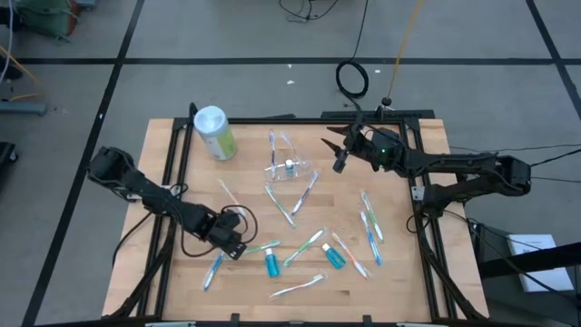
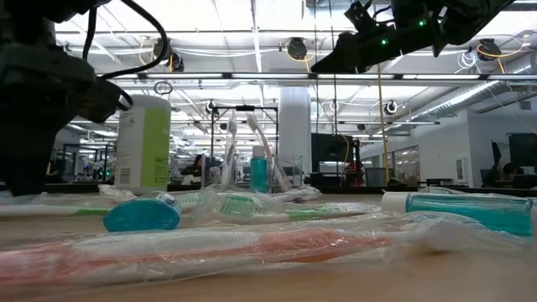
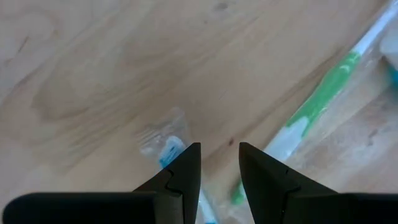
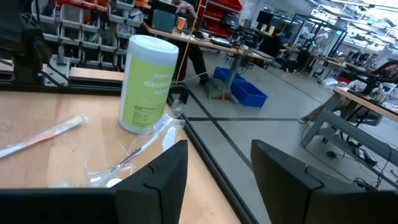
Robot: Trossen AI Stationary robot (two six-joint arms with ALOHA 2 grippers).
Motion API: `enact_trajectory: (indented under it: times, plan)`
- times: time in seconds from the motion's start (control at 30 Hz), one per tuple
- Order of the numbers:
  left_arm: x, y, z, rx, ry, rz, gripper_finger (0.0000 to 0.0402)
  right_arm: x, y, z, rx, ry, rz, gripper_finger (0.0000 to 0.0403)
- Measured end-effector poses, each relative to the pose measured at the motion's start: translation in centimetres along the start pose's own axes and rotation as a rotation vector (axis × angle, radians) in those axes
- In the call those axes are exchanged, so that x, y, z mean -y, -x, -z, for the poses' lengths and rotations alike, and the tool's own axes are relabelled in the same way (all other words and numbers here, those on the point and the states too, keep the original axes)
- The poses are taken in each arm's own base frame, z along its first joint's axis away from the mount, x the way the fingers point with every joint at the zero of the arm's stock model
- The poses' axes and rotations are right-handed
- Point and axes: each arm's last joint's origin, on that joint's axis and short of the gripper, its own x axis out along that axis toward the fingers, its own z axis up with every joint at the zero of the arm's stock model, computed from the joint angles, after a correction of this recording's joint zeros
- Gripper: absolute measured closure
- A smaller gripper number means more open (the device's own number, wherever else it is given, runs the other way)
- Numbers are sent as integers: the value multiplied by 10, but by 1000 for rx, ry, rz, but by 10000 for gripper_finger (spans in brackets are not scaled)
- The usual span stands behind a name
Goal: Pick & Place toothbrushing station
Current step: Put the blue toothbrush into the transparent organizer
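Observation:
The toothbrushing station, a small clear holder [image 1: 289, 165] with a few thin brushes and a blue tube in it, stands upright on the wooden table's far middle; it also shows in the low view [image 2: 252, 168]. Wrapped toothbrushes and blue tubes [image 1: 270, 264] lie loose on the table. My left gripper [image 1: 236, 242] is low over the near left, open by a narrow gap [image 3: 219, 168], between a blue wrapped brush [image 3: 166, 149] and a green one [image 3: 317, 106]. My right gripper [image 1: 338, 151] is open and empty, raised right of the holder [image 2: 348, 50].
A green canister with a white lid [image 1: 213, 133] stands at the far left, also in the right wrist view [image 4: 148, 84]. Several wrapped brushes lie at the right [image 1: 369, 227] and near middle [image 1: 300, 288]. Black frame rails run along the table's left and right sides.

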Motion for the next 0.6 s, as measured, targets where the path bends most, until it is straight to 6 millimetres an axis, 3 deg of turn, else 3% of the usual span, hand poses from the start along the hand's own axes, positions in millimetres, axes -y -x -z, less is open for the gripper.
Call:
enact_trajectory:
  times: [0.6]
  plan:
    - [-12,10,4,-215,116,-70,289,-1,0,5,-50,-19,-14,234]
